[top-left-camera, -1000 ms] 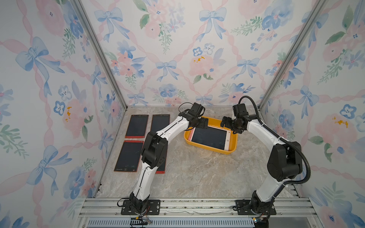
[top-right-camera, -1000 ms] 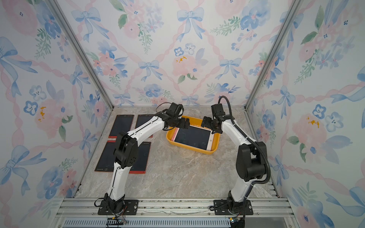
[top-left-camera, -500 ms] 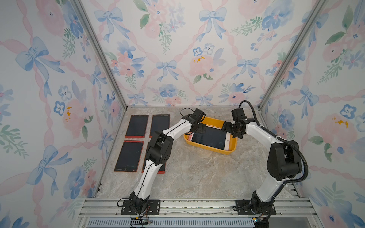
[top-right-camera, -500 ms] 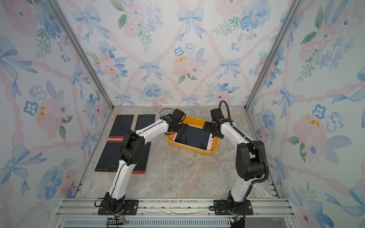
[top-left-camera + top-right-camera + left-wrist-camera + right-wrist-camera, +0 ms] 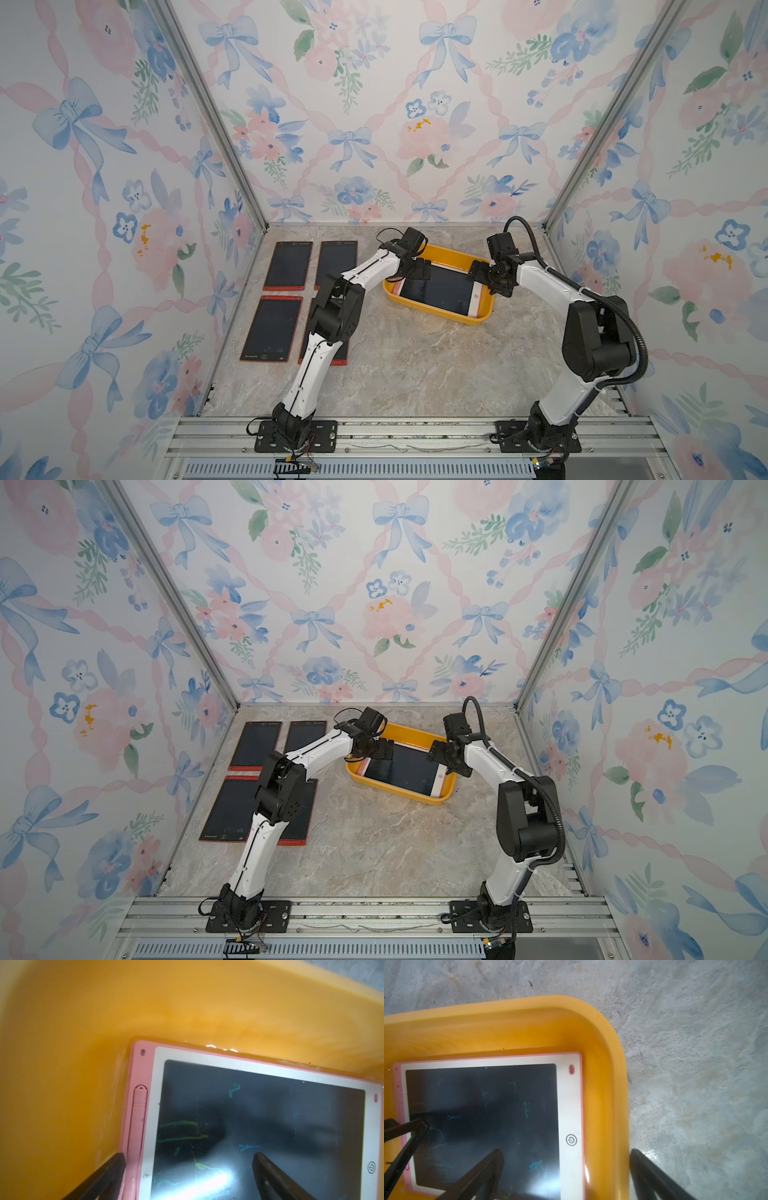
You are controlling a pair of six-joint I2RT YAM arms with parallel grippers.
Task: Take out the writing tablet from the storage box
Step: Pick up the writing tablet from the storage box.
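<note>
Both top views are evenly bright; wrist views look soft, with white glare on the writing tablet (image 5: 249,1122).

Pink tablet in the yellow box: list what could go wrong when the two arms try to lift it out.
1. The right tool is open astride the box wall, one finger outside; closing could clamp wall and tablet together and lift the box too.
2. The left tool has one finger in the narrow gap beside the tablet's pen edge; it may jam or slip off.
3. Tips over the screen may mark it.
</note>
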